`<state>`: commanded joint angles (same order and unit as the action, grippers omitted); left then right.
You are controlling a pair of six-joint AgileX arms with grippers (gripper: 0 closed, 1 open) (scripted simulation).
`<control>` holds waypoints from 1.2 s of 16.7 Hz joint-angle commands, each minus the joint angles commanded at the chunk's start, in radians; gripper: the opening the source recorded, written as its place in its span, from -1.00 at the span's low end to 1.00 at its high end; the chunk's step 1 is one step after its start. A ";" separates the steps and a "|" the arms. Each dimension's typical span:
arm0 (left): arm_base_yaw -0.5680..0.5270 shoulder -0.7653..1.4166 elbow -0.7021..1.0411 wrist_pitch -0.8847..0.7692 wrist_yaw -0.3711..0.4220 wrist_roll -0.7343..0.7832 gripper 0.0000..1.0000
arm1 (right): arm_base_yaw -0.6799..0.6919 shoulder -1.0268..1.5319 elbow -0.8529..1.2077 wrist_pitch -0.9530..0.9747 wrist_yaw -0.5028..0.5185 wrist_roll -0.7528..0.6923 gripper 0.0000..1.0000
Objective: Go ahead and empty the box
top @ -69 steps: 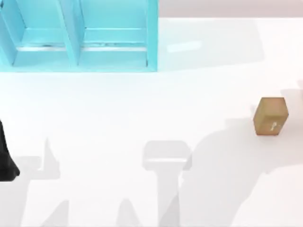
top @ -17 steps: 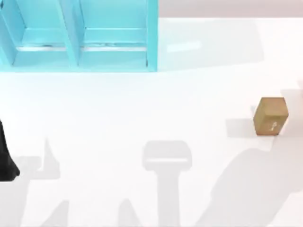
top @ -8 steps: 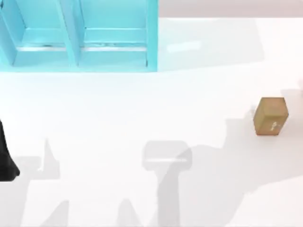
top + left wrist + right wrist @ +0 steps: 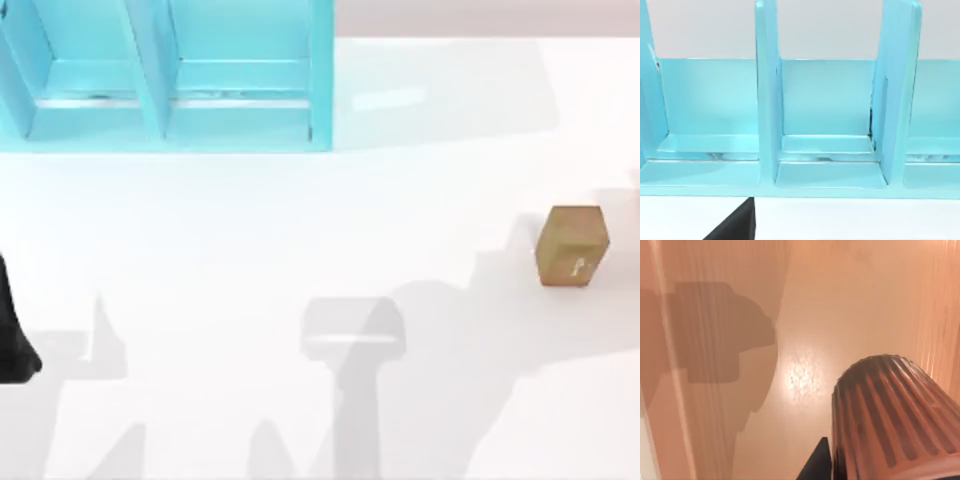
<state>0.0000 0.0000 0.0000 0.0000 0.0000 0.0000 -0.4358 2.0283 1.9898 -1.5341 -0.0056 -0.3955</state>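
Observation:
In the right wrist view, an orange-brown floor (image 4: 805, 315) with a rising wall (image 4: 650, 365) looks like the inside of the box. Above it my right gripper holds a brown ribbed cylinder (image 4: 895, 415), close to the camera. A black tip of my right gripper (image 4: 817, 465) pokes in right beside that cylinder. A small brown cube (image 4: 571, 246) sits on the white table at the right. My left arm (image 4: 10, 335) rests at the table's left edge, and a black part of its gripper (image 4: 735, 227) appears in the left wrist view.
A light blue shelf unit (image 4: 165, 75) with upright dividers (image 4: 767, 100) stands at the back left, facing the left wrist camera. Arm shadows lie across the white tabletop (image 4: 300, 220) at the front and right.
The large shadow at the table's front right has shifted and stretched toward the middle. The brown cube and my left arm have stayed put.

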 joint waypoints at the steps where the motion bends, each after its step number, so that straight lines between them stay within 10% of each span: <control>1: 0.000 0.000 0.000 0.000 0.000 0.000 1.00 | 0.002 -0.001 -0.002 0.001 0.000 0.002 -1.00; 20: 0.000 0.000 0.000 0.000 0.000 0.000 1.00 | 1.002 -0.463 -0.922 0.457 0.005 0.995 -1.00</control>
<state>0.0000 0.0000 0.0000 0.0000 0.0000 0.0000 0.5661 1.5656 1.0676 -1.0769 -0.0007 0.5992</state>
